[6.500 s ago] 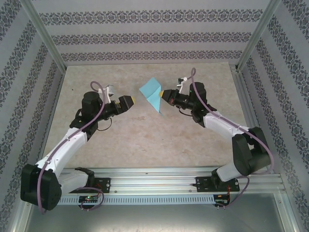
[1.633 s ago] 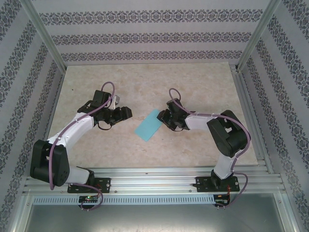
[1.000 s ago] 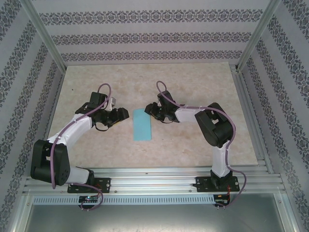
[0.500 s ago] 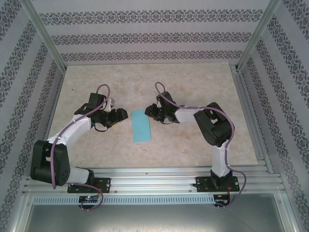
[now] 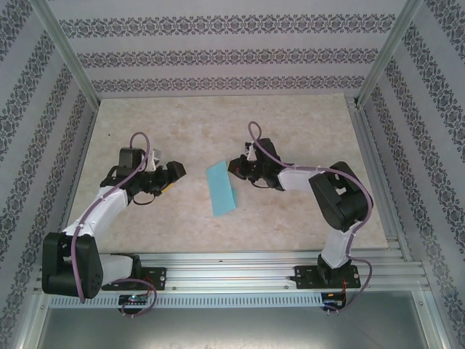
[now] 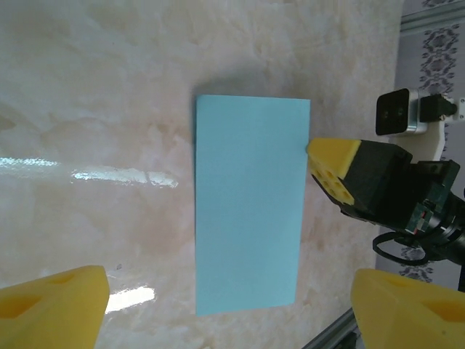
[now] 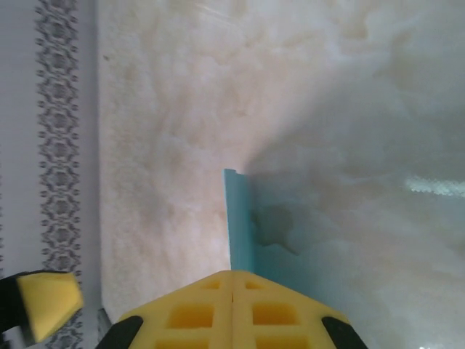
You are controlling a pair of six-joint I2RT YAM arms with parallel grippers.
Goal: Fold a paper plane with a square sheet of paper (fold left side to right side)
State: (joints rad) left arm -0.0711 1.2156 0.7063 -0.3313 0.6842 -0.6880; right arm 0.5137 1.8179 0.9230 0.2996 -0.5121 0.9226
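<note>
One sheet [image 5: 221,187], edge in right jaws, table [image 5: 290,131] open

A robot lab test cell: an aluminium frame [image 5: 65,54] with wallpaper panels [image 5: 218,54] encloses a marble-look table [image 5: 218,116]; a rail [image 5: 232,276] carries the left arm [image 5: 98,211] and right arm [image 5: 338,196].

paper sheet [image 5: 221,187] turned askew, right jaws closed against its edge, left jaws wider, drawn back
</note>
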